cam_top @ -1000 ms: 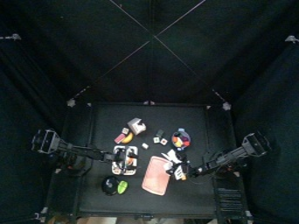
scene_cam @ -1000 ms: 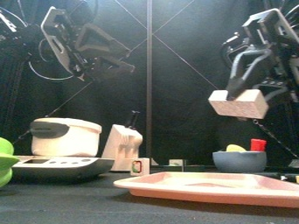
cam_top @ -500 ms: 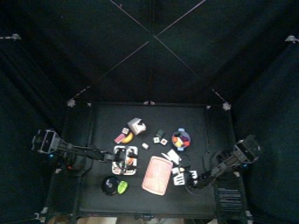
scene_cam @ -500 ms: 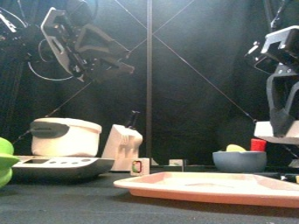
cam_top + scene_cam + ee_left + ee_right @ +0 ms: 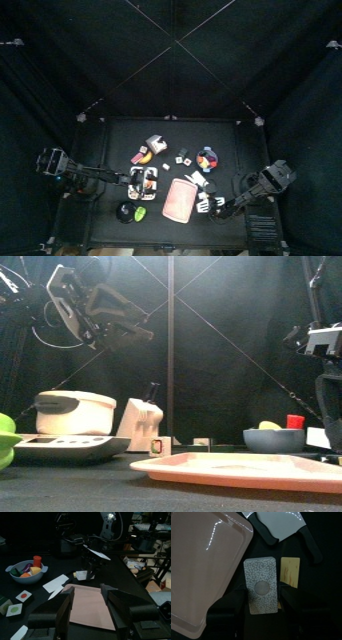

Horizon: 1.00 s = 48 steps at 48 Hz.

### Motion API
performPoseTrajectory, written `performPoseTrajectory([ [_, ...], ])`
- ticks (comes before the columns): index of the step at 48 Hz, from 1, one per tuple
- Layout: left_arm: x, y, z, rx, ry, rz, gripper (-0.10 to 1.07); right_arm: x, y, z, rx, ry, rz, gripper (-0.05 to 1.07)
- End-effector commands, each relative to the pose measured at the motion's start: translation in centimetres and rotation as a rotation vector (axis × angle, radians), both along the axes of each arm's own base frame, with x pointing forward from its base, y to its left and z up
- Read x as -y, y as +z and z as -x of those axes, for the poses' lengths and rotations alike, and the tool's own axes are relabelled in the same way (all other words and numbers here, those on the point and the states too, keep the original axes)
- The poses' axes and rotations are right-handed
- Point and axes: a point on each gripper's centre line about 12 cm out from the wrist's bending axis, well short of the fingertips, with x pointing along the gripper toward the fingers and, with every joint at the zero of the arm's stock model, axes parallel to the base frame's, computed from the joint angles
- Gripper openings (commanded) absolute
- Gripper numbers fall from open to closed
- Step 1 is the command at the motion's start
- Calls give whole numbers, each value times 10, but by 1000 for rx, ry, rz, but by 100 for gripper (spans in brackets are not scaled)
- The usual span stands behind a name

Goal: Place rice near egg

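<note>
- Your left gripper point(image 5: 85, 604) hangs above the desk's point(image 5: 114, 135) left edge, jaws spread apart, empty.
- The flat pink rectangular plastic tray point(image 5: 201, 567) lies by the front edge.
- Your right gripper point(image 5: 261, 594) clamps the speckled grey rice card point(image 5: 261, 585) just beside that tray, near the front right corner.

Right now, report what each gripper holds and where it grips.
Right gripper holds the speckled white block by its long side edges. Left gripper holds nothing, hanging open above the pink tray.

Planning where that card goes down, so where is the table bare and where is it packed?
The pink tray is bare on top. Open black table runs along the far edge, behind the white carton. Crowded: the middle strip from rice cooker to fruit bowl, with small cards between.
</note>
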Motion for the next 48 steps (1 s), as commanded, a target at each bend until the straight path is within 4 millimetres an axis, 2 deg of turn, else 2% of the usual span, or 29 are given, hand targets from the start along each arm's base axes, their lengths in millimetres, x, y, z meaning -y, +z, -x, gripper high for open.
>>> performPoseTrajectory([
  [1,-1,8,-2,29,6,6,83,3,7,-5,25,-5,-2,75],
  [12,-1,7,-2,26,8,6,83,3,7,-5,19,6,3,91],
  [26,-1,7,-2,26,8,6,83,4,16,-6,41,18,7,92],
  [39,-3,5,-1,-2,21,17,83,13,41,-14,145,112,88,92],
  [48,-21,7,5,-83,117,78,83,33,69,-17,252,234,240,92],
])
